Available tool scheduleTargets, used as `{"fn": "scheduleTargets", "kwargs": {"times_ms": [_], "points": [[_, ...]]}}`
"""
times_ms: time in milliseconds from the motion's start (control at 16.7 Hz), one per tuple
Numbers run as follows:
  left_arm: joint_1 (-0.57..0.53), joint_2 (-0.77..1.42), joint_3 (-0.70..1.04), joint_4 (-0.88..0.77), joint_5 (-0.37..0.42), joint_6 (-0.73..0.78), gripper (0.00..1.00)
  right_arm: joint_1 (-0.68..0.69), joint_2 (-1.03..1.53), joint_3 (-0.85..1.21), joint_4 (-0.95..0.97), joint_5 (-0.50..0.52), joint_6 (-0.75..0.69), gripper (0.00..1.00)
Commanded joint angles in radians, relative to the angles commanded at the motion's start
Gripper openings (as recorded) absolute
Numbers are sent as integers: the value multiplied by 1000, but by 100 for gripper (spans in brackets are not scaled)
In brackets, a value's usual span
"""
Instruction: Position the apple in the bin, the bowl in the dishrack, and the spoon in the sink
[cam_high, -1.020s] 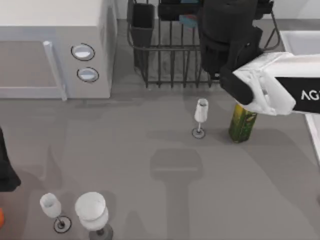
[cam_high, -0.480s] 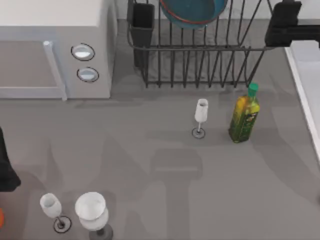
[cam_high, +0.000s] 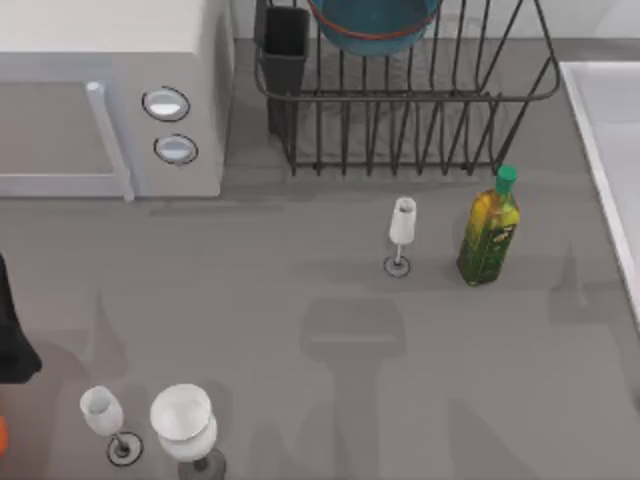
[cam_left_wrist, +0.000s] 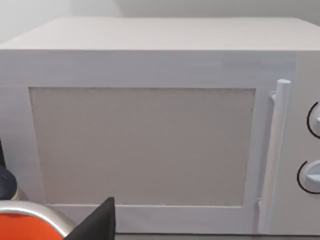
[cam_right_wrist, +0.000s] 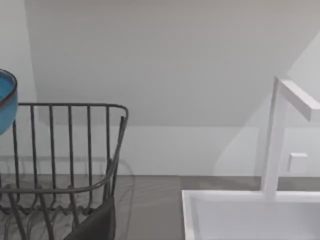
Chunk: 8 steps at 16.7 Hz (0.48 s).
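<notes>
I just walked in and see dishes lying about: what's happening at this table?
A two-armed robot is tidying up. The blue bowl already sits in the dishrack at the back. The sink is at the table's right edge. Nothing is being held in these views; a bottle and wine glasses stand on the table.

The glossy blue bowl with its reddish-brown rim was cut off by the top view's upper edge, as was the black wire dishrack. The pale rectangular sink ran off the right edge (an orange thing barely showed at the left edge, too little to identify).
</notes>
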Motion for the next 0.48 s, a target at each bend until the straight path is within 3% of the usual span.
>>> {"fn": "scheduleTargets", "kwargs": {"times_ms": [480], "points": [[0,0,0,0,0,0,100,-233,-407,-235,-188,-233,4,100]]}}
